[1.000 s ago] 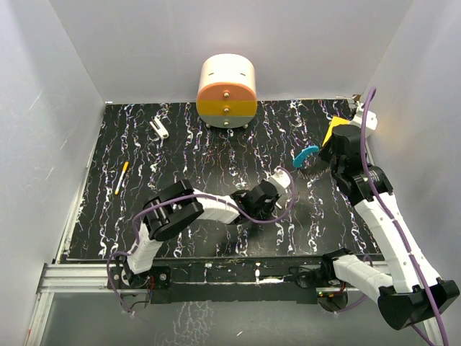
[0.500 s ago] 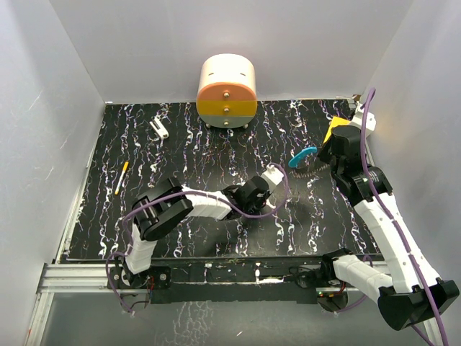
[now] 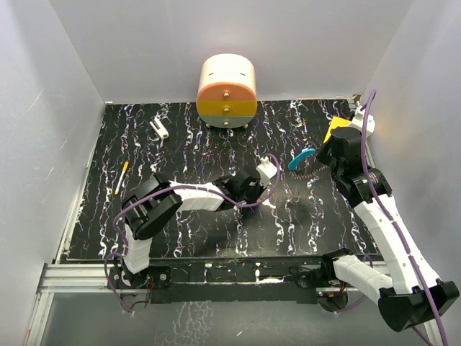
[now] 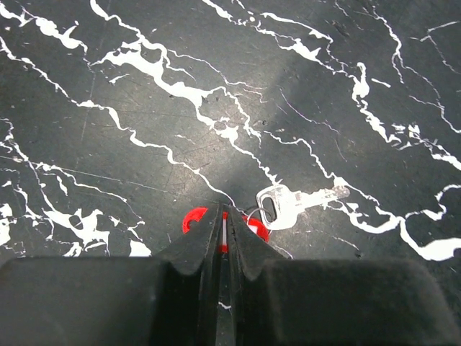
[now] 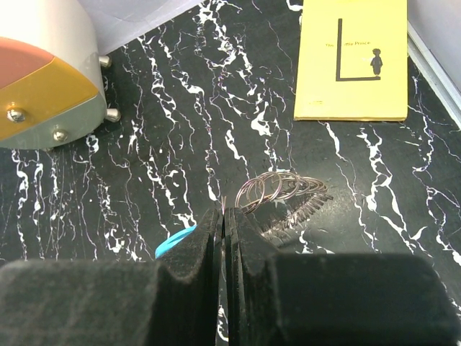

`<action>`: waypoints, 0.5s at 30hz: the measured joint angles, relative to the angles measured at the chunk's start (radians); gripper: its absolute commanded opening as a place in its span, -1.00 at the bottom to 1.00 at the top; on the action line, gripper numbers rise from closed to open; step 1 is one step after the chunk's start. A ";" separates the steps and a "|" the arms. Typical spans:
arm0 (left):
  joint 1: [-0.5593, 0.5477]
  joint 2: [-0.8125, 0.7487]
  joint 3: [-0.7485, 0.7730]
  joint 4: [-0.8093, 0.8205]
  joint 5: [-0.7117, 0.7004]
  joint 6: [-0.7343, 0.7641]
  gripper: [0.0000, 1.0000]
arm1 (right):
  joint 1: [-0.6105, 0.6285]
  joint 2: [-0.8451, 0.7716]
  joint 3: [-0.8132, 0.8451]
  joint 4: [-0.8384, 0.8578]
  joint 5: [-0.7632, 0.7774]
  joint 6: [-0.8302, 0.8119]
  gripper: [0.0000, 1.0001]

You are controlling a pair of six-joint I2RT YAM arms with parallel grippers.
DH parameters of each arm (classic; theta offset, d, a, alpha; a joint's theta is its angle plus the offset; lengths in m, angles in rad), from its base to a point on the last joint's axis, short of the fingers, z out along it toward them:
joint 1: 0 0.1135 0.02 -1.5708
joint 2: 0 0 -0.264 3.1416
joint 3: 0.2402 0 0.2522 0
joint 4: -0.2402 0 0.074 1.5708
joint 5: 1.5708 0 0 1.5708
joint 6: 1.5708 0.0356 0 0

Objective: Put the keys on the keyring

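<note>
keys (image 4: pixel 272 207) on table under left hand (image 4: pixel 222 210); keyring (image 5: pixel 277 189) in right hand (image 5: pixel 223 211)

Bare tabletop (image 3: pixel 194 140) stretches between left arm (image 3: pixel 194 196) and domed box (image 3: pixel 227 90); yellow card (image 5: pixel 353 58) and right wall (image 3: pixel 425 108) flank the right gripper (image 5: pixel 223 213).

The top camera sits high behind the arms (image 3: pixel 194 198), looking down over the tabletop (image 3: pixel 108 144); the left wrist camera looks past the left tool (image 4: pixel 222 210), close to the marbling near the middle; the right wrist camera views from farther off, past the right tool (image 5: pixel 222 212) toward the far edge, sharing the drum (image 5: pixel 43 79) and yellow booklet (image 5: pixel 353 79) with the top view.
</note>
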 measured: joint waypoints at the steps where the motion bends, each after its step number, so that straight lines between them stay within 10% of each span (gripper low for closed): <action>1: 0.006 -0.003 0.000 -0.007 0.028 0.000 -0.86 | 0.000 0.000 0.000 0.002 -0.001 0.001 -0.85; 15: 0.037 -0.009 0.006 -0.080 0.305 0.014 -0.59 | 0.000 -0.001 0.000 0.008 -0.007 0.003 -0.85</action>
